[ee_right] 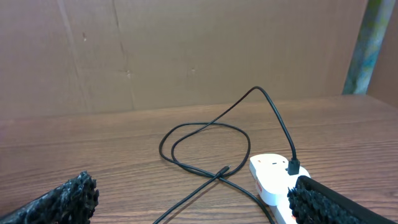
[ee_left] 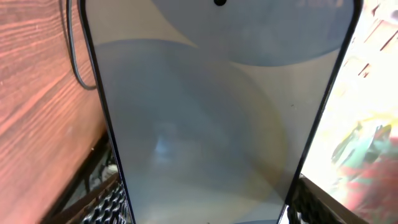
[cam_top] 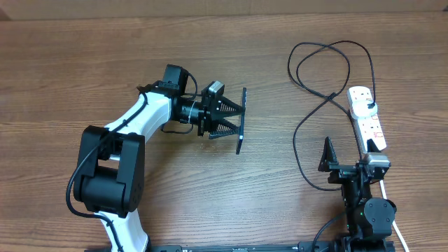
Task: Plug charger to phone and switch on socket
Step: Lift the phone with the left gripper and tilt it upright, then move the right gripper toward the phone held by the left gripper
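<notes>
My left gripper is shut on the phone, holding it on edge above the table's middle, so from overhead it shows as a thin dark bar. In the left wrist view the phone's pale blue-grey screen fills the frame between my fingers. The charger's black cable loops on the table at the right, its plug tip lying free and its adapter seated in the white socket. My right gripper stands open at the socket's near end, holding nothing.
The socket's thick white cord runs off toward the front edge beside the right arm's base. A brown board wall stands behind the table. A cable strand lies left of the phone in the left wrist view.
</notes>
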You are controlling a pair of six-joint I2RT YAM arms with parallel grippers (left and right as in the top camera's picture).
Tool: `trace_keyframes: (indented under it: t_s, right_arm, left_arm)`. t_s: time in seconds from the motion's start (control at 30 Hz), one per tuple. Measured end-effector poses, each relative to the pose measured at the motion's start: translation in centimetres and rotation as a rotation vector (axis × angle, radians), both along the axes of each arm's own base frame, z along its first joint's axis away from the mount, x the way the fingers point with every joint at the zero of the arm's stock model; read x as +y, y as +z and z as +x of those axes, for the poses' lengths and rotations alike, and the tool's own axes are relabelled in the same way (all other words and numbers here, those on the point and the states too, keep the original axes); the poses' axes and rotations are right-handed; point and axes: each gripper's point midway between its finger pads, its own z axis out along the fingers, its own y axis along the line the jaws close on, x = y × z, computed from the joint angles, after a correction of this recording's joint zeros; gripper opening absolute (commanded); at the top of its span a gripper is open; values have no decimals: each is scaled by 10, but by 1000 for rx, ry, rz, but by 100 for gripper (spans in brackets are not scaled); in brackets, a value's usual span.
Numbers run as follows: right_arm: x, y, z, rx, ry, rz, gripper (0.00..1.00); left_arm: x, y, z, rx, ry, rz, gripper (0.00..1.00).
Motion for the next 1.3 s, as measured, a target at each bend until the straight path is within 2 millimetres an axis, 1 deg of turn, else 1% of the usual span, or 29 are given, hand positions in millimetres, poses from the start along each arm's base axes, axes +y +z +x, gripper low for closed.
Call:
trace_keyframes:
  t_s: [0.2,0.27,0.87,1.03,1.17,1.3]
  right_arm:
    - [0,0,0,0,0,0,100]
    - [0,0,0,0,0,0,100]
    - [0,0,0,0,0,0,100]
    - [9,0,0,1,54,15,100]
    - [20,0,0,3,111,165,100]
    - [35,3,-2,17,193,438,100]
  left_arm:
    - [0,0,1,71,4,16,50]
    - [0,1,2,90,6,20,48]
    - [-1,1,3,158,11,37,43]
    - [-1,1,3,174,11,41,44]
    - [-1,1,3,178,12,42,45]
    - [-1,1,3,178,12,42,44]
